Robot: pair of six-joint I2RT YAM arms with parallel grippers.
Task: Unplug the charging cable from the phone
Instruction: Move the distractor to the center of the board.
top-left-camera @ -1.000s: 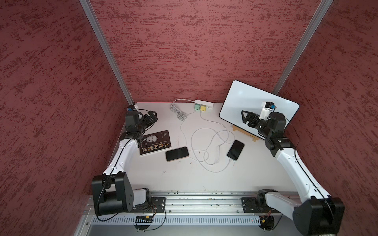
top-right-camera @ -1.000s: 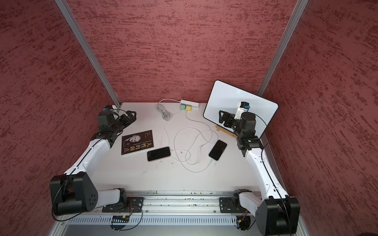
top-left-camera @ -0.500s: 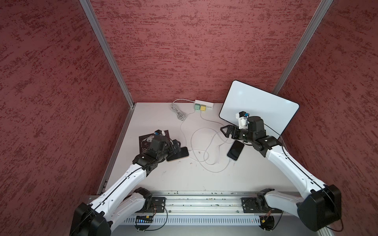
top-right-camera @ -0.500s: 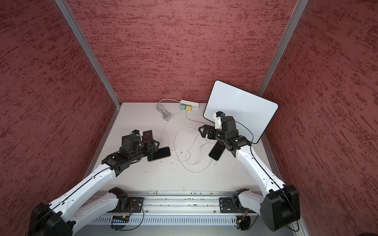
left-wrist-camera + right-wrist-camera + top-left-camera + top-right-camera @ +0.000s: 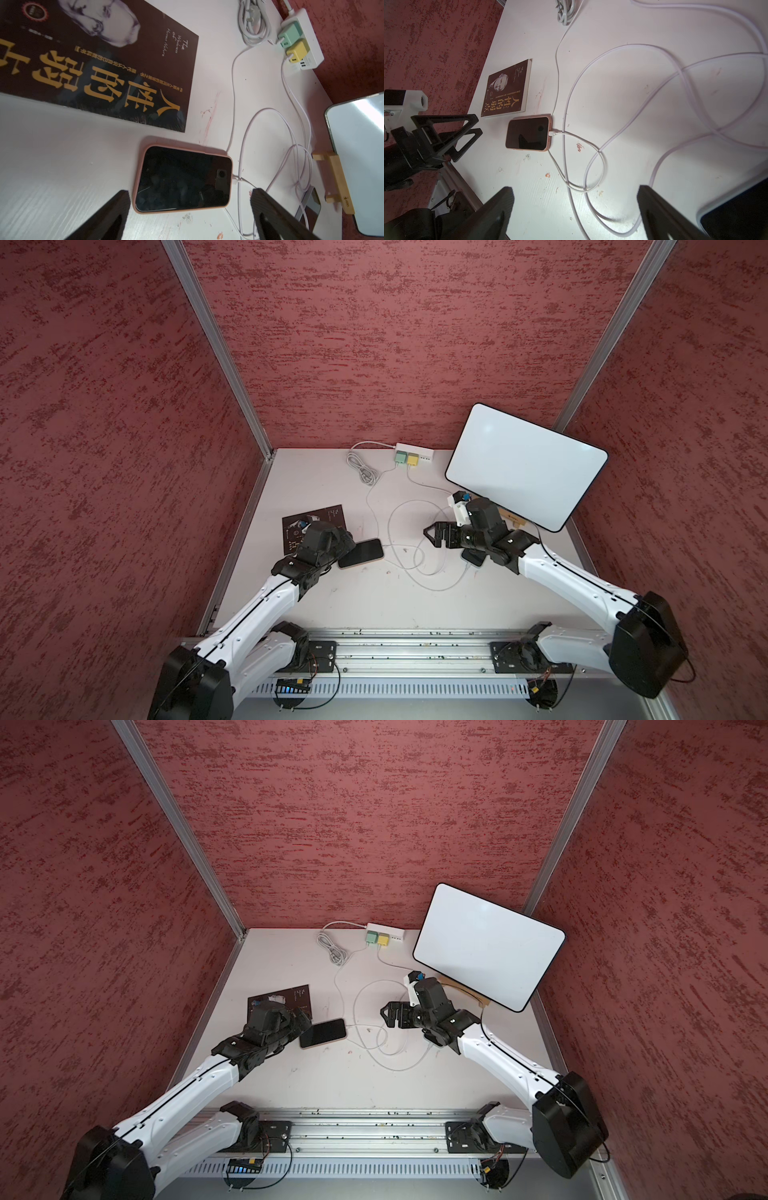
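Both top views show the phone (image 5: 360, 553) flat on the counter (image 5: 374, 605), a bit left of the middle. The white charging cable (image 5: 554, 133) is plugged into its right end and curls in a small loop. The left claw (image 5: 190, 192) hangs wide open over the phone, holding nothing. The right claw (image 5: 574, 188) is wide open too, over the loops of another cable. A dark book (image 5: 293, 533) lies just beside the phone, partly hidden by the left arm (image 5: 266, 605). A second phone (image 5: 473, 561) peeks out under the right arm (image 5: 573, 576).
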